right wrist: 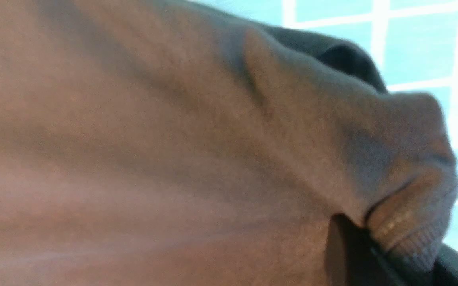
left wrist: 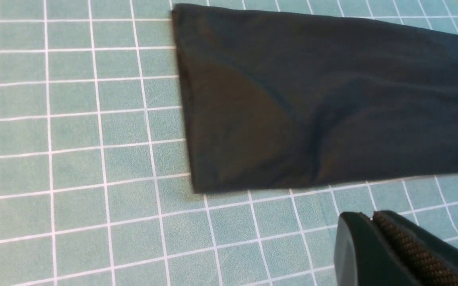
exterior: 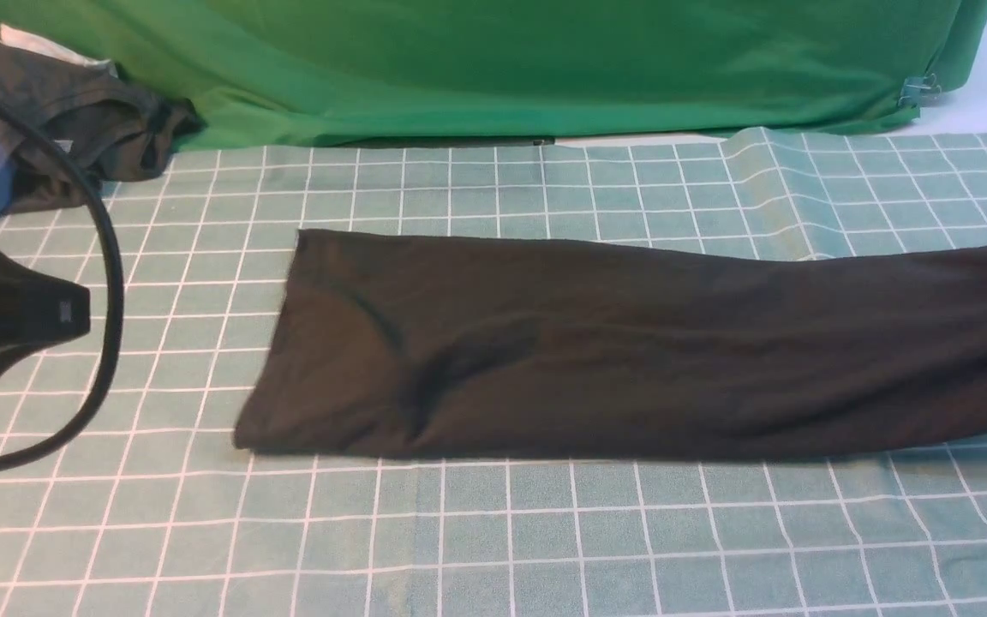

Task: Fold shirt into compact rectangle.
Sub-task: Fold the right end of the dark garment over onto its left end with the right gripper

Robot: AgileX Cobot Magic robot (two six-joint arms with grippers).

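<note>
shirt — bunched edge in right claw; left claw closed

the shirt is dark, near black, and lies as a long folded strip across the checked cloth, running out of the front view's right edge. its left end is squared, with soft creases nearby; its right end is bunched and gripped.
</note>
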